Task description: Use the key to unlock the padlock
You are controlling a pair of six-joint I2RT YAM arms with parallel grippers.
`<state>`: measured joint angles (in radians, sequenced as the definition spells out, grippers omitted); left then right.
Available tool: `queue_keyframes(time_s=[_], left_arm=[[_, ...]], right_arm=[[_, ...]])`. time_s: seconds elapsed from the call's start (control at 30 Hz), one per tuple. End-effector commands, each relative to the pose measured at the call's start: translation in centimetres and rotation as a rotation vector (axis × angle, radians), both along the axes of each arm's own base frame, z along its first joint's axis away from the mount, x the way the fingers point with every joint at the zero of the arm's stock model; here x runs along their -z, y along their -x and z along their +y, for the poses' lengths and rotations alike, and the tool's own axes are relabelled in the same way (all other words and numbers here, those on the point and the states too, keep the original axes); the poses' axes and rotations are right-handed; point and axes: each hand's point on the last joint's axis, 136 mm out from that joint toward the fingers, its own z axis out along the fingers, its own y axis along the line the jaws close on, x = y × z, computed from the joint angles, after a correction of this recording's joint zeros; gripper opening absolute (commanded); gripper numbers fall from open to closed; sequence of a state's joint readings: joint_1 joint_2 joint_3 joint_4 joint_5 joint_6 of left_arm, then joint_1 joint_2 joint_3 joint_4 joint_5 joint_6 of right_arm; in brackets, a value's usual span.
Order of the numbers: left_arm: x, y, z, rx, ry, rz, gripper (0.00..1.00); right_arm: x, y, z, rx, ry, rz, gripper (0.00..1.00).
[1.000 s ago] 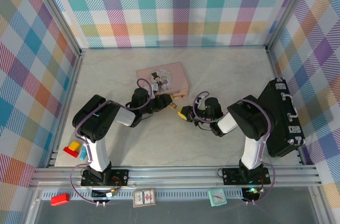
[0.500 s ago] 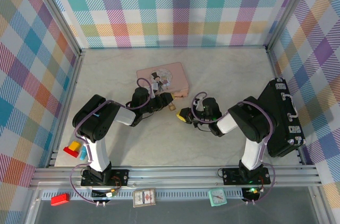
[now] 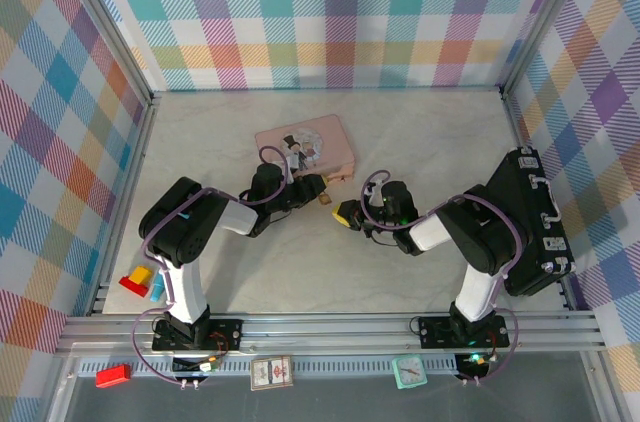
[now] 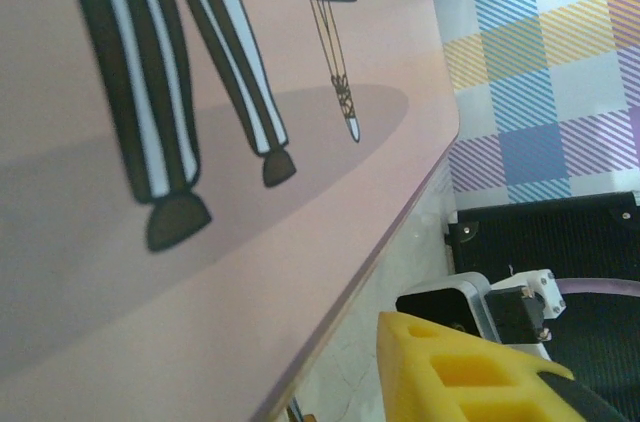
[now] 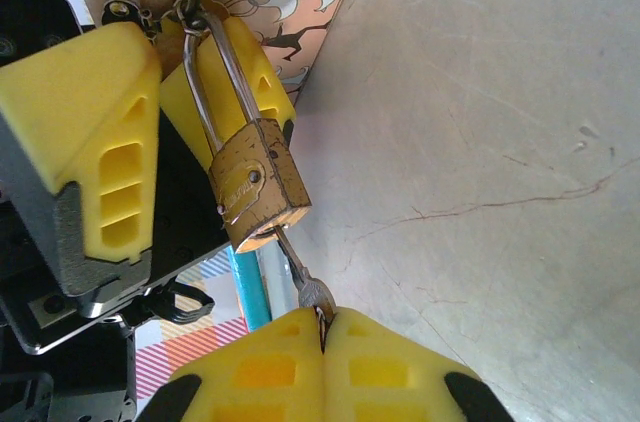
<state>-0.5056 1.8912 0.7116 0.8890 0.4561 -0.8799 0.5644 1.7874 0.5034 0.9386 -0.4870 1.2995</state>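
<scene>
The right gripper [image 5: 322,320] presses its yellow, slotted fingers together on the head of the thin silver key [image 5: 296,264]. The key's blade enters the bottom of the scuffed brass padlock [image 5: 258,182]. The padlock's long steel shackle [image 5: 212,72] runs up against the left gripper [image 5: 175,37], whose fingers stand narrowly apart; I cannot tell whether they clamp it. Just behind lies a flat pink tin [image 3: 305,142], lid on, on the marbled table [image 5: 480,142].

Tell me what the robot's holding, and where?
Right gripper pinches the key by its head, tip in the padlock. Left gripper: cannot tell.
</scene>
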Motion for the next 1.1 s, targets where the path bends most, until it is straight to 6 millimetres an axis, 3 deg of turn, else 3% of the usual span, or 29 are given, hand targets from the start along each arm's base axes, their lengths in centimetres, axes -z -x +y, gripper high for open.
queue_keyframes(time_s=[0.0, 0.47, 1.07], left_arm=[[4.4, 2.8, -0.6, 0.038, -0.028, 0.216, 0.33], [3.7, 3.0, -1.0, 0.047, -0.008, 0.183, 0.16], [3.1, 3.1, -1.1, 0.046, 0.016, 0.159, 0.11]], right_arm=[[-2.4, -1.0, 0.9, -0.004, -0.029, -0.083, 0.00], [-3.1, -1.6, 0.7, 0.049, -0.066, -0.046, 0.00], [-2.3, -1.8, 0.4, 0.097, -0.099, 0.017, 0.00]])
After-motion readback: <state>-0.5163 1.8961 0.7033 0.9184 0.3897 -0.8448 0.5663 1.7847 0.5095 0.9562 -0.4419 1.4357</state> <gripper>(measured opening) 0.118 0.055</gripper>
